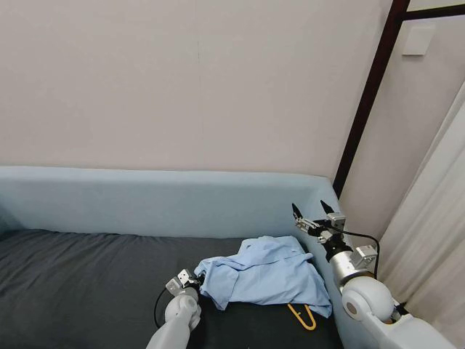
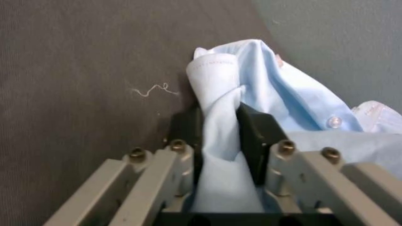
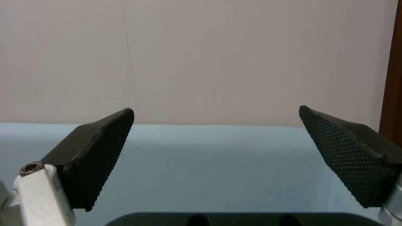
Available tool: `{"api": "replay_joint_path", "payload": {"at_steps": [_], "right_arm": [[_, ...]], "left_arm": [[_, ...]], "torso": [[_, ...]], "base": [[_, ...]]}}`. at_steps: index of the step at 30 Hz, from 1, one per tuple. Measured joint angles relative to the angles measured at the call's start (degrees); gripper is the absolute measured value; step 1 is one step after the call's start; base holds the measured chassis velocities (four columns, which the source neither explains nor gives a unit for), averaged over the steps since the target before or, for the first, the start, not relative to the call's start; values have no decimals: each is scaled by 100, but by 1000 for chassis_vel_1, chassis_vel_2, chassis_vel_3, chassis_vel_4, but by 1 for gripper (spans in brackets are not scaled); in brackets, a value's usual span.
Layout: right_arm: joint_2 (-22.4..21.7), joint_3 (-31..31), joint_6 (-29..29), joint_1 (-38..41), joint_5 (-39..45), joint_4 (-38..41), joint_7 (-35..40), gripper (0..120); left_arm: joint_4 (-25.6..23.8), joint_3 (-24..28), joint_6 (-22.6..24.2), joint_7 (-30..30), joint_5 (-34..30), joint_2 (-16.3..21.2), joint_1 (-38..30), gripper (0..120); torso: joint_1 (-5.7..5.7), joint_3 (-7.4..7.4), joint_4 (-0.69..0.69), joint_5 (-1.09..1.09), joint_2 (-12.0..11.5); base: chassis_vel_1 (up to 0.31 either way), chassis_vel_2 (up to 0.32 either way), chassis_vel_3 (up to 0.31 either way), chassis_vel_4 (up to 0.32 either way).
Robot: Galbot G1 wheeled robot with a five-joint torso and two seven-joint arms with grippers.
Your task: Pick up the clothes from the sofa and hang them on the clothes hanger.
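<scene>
Pale-blue shirt [image 1: 265, 280] lies crumpled at the right end of the sofa [image 1: 87, 291], on its dark seat, partly covering a yellow hanger [image 1: 304, 317]. I see my left end effector [image 2: 220, 120] clamped on a fold at the shirt's edge. My right end effector [image 1: 314, 213] hovers above the armrest, fingers wide apart.

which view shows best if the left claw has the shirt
Left wrist view: the left claw is shut on a fold of the light blue shirt. Head view shows the whole shirt, the grip small. Right wrist view faces the sofa back past the open right claw.
</scene>
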Motion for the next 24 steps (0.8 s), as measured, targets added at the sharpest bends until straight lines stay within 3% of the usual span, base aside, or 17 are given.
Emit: {"api": "replay_joint_path", "payload": {"at_steps": [5,12,17,19,21,24], "right_arm": [[41,-4,0,-2,-21,-56,5,100],[62,-10,0,20,-36,-97,22,100],[53,0,-3,18,-32,-123,84,100],[50,3,-4,17,-29,-121,86,100],[24,81,-7,6,30,-120,107,100],[29,146,-9,5,118,-122,162,100]], "left_arm": [[-75,77,-59,202,12,131,-15,0],[-306,542,-434,527,234,595,-73,0],[-552,1905,-1621,1337,978,1392,-571,0],[-557,1957,-1673,1375,1006,1420,-604,0],[-541,2631,-2569,2166,1323,1758,-1252,0],[-447,2945,-3022,2780,1387,1870,-1793,0]], "torso": [[0,0,0,0,0],[0,0,2,-1,0],[0,0,0,-1,0],[0,0,0,-1,0],[0,0,0,-1,0],[0,1,0,-1,0]], "base": [[0,0,0,0],[0,0,0,0],[0,0,0,0],[0,0,0,0],[0,0,0,0],[0,0,0,0]]}}
